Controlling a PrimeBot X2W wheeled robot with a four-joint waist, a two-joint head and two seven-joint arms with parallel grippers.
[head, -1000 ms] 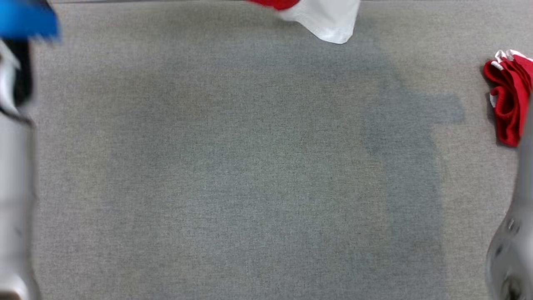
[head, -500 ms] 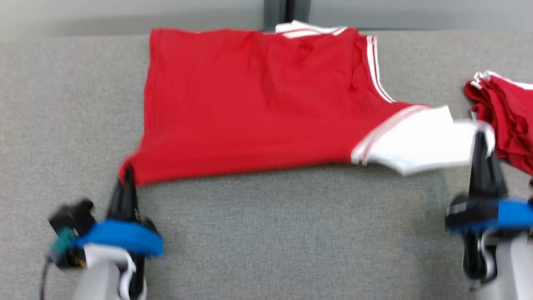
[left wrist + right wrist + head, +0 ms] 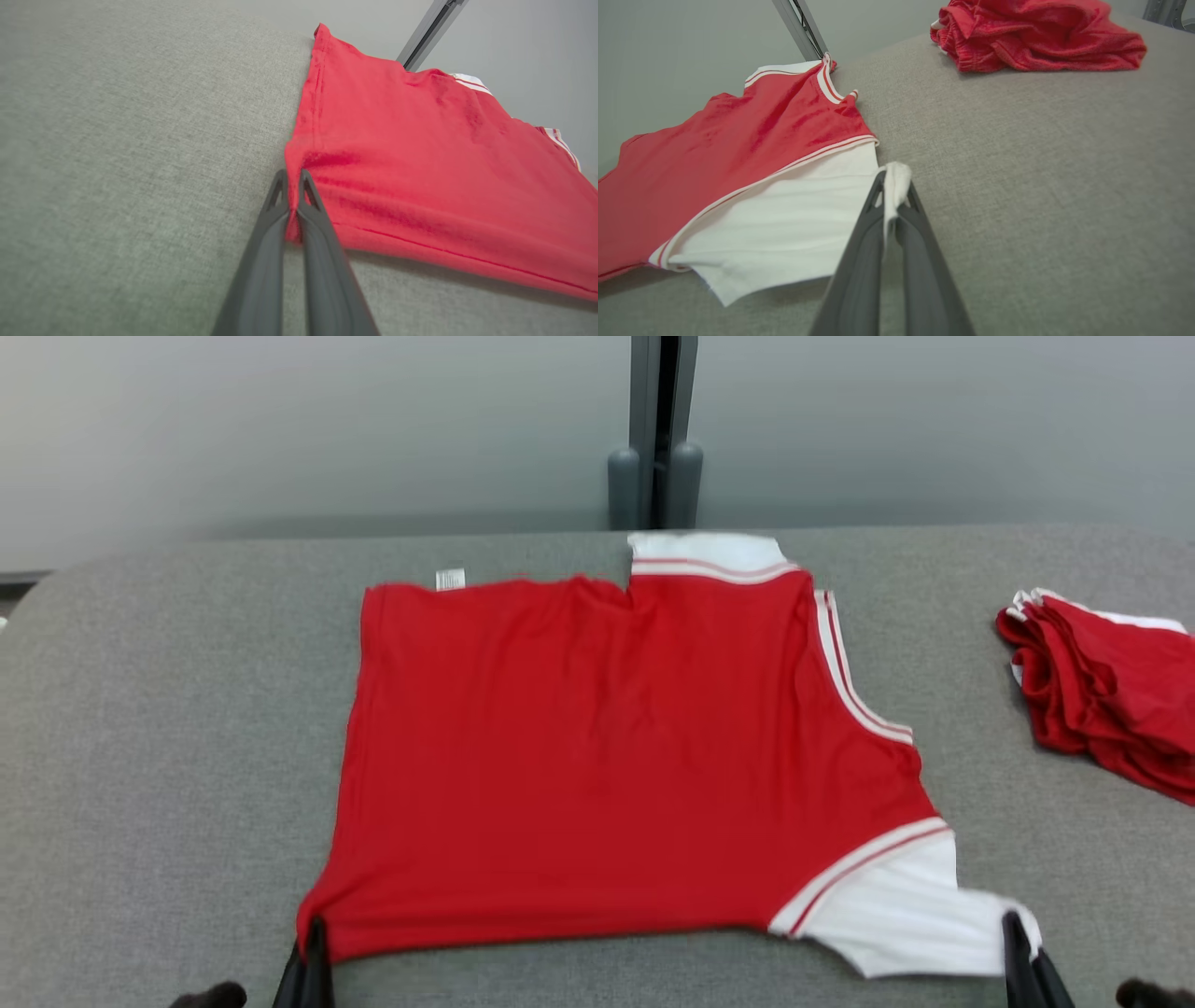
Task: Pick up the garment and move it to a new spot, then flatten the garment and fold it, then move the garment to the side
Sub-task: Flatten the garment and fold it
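Note:
The garment (image 3: 597,756) is a red shirt with white sleeves and white stripes, spread flat on the grey table (image 3: 168,728). My left gripper (image 3: 316,933) is shut on its near left hem corner; the left wrist view shows red cloth (image 3: 420,168) pinched between the dark fingers (image 3: 292,179). My right gripper (image 3: 1013,926) is shut on the tip of the white sleeve (image 3: 906,919), and in the right wrist view white cloth (image 3: 896,179) bunches between the fingertips. Both grippers sit low at the table's near side.
A pile of crumpled red clothes (image 3: 1106,695) lies at the right side of the table, also far ahead in the right wrist view (image 3: 1036,35). A grey wall with a dark vertical post (image 3: 661,439) stands behind the table.
The head camera has tilted up, so the whole shirt and back wall have come into view. The shirt has been drawn toward the near edge and lies flatter. Both grippers stay shut on it.

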